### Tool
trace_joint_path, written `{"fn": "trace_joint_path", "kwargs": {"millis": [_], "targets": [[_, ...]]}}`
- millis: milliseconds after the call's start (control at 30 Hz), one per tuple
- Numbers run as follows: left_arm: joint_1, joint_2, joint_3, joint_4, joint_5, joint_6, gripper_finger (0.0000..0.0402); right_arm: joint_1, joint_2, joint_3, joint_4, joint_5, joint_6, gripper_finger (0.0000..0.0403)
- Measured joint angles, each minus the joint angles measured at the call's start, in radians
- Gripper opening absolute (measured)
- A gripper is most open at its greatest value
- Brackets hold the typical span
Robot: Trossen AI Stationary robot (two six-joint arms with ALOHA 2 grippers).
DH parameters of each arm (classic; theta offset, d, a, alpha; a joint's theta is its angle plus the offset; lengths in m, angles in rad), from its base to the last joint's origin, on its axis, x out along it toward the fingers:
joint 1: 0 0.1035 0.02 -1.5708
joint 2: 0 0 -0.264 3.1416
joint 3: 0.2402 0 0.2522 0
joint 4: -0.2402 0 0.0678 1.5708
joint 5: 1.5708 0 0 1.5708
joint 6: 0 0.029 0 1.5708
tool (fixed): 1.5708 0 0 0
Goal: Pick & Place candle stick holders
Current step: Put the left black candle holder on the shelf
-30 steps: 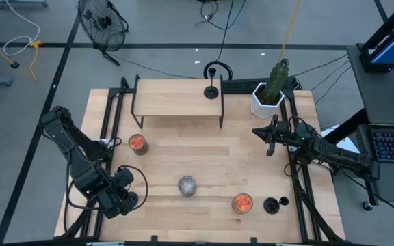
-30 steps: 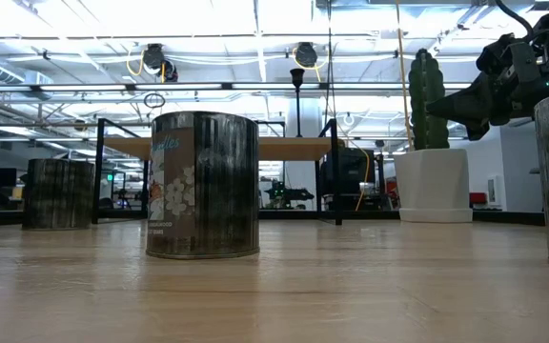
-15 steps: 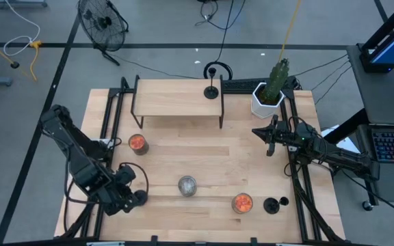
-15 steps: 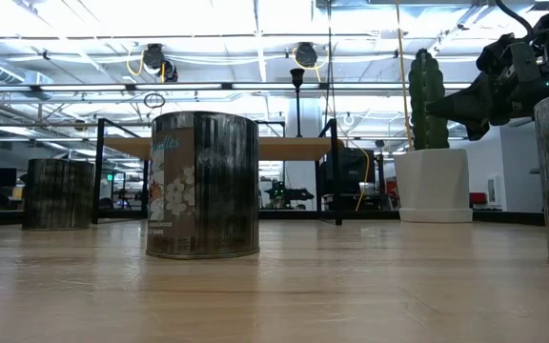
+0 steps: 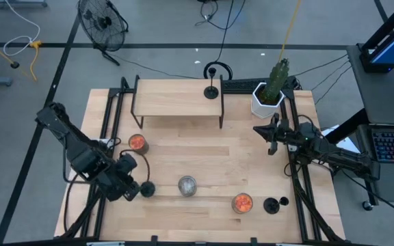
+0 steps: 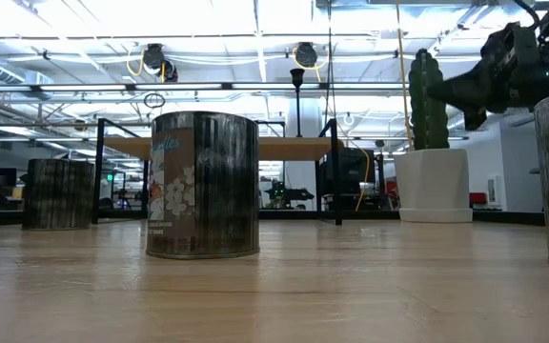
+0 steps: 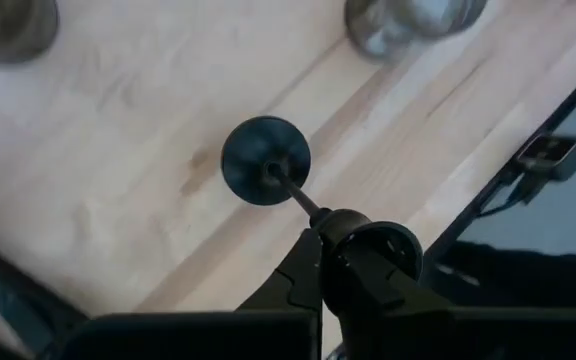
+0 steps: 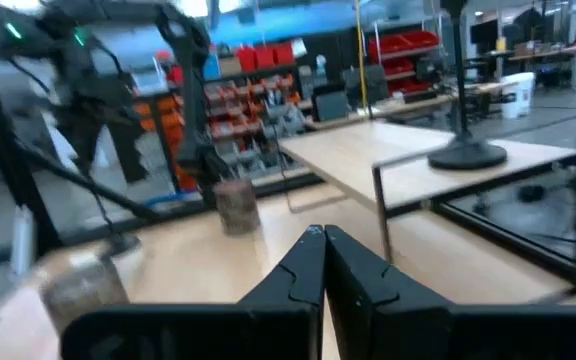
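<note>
My left gripper point(image 5: 134, 187) is over the table's near left part, shut on a black candle stick holder point(image 7: 268, 163), whose disc base point(image 5: 147, 189) shows just right of the fingers. A second holder point(image 5: 212, 91) stands on its base on the raised wooden shelf point(image 5: 176, 96) and also shows in the right wrist view point(image 8: 465, 150). A third holder point(image 5: 271, 205) stands at the near right. My right gripper point(image 5: 269, 133) is shut and empty, in the air near the cactus pot point(image 5: 268, 99). My left gripper pinches the holder's small cup top point(image 7: 370, 243) between its two fingers. The fingers slant down toward the table's right. The thin stem point(image 7: 298, 195) runs on from the fingers to the disc base, so the holder is tilted. Whether the base touches the table I cannot tell.
A silver can point(image 5: 187, 185) stands just right of the held holder. Orange-filled jars stand at the left point(image 5: 137, 142) and near right point(image 5: 242, 202). The shelf spans the far middle. Black frame rails point(image 5: 296, 184) run along both table sides.
My left gripper has gone toward the table's far edge and a little toward the right, carrying the holder by its top. My right gripper has risen slightly.
</note>
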Motion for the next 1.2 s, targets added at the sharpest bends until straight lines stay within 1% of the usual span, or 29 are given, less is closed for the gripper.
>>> {"fn": "trace_joint_path", "kwargs": {"millis": [167, 367, 433, 600, 733, 800, 967, 1200], "targets": [[0.093, -0.033, 0.0, 0.012, -0.028, 0.107, 0.0008, 0.003, 0.048, 0.0, 0.115, -0.116, 0.064, 0.0], [0.225, -0.083, 0.0, 0.007, -0.021, 0.258, 0.0008, 0.033, 0.17, 0.003, 0.289, -0.115, 0.077, 0.0], [0.268, -0.101, 0.0, 0.007, -0.019, 0.302, 0.0008, 0.045, 0.223, 0.018, 0.305, -0.116, 0.073, 0.0], [0.377, -0.128, 0.001, 0.01, -0.013, 0.392, 0.0008, 0.079, 0.378, 0.124, 0.314, -0.116, 0.055, 0.0], [0.463, -0.123, 0.02, 0.05, 0.03, 0.479, 0.0008, 0.11, 0.511, 0.229, 0.31, -0.116, 0.003, 0.0], [0.5, -0.109, 0.042, 0.061, 0.035, 0.531, 0.0008, 0.126, 0.573, 0.285, 0.31, -0.12, -0.031, 0.0], [0.59, -0.062, 0.117, 0.058, 0.035, 0.644, 0.0008, 0.153, 0.727, 0.416, 0.31, -0.168, -0.086, 0.0], [0.685, 0.013, 0.208, 0.06, 0.035, 0.765, 0.0008, 0.19, 0.922, 0.562, 0.307, -0.169, -0.128, 0.0001]]}}
